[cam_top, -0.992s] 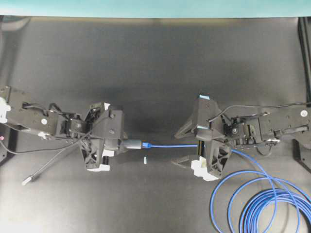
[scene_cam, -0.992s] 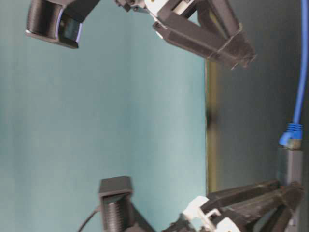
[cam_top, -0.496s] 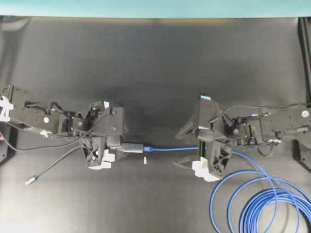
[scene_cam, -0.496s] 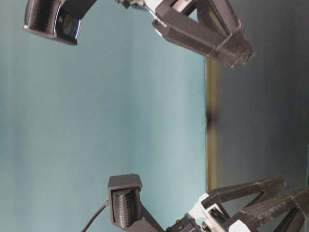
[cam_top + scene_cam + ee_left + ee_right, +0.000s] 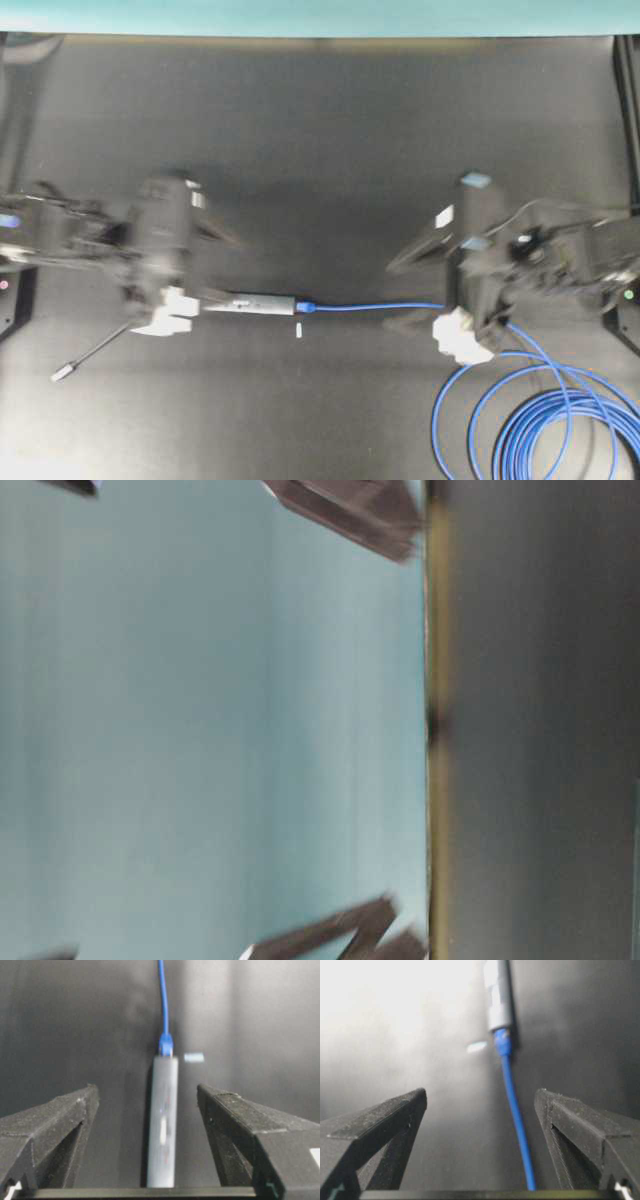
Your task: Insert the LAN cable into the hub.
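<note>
Overhead view: the hub lies flat on the dark tabletop, left of centre, with the LAN cable plugged into its right end and running right to loose loops at the lower right corner. The hub's thin grey lead trails to the lower left. A small pale mark sits just below the plug. The left pincer, blurred, stands just beside the hub's left end; the right pincer straddles the cable. The far half of the tabletop is bare up to the teal wall.

Table-level view: only blurred finger ends show against the wall.

Left wrist view: the jaws are spread wide, each finger apart from the hub between them, grasping nothing.

Right wrist view: the jaws are released likewise, the cable passing untouched between the fingers.
</note>
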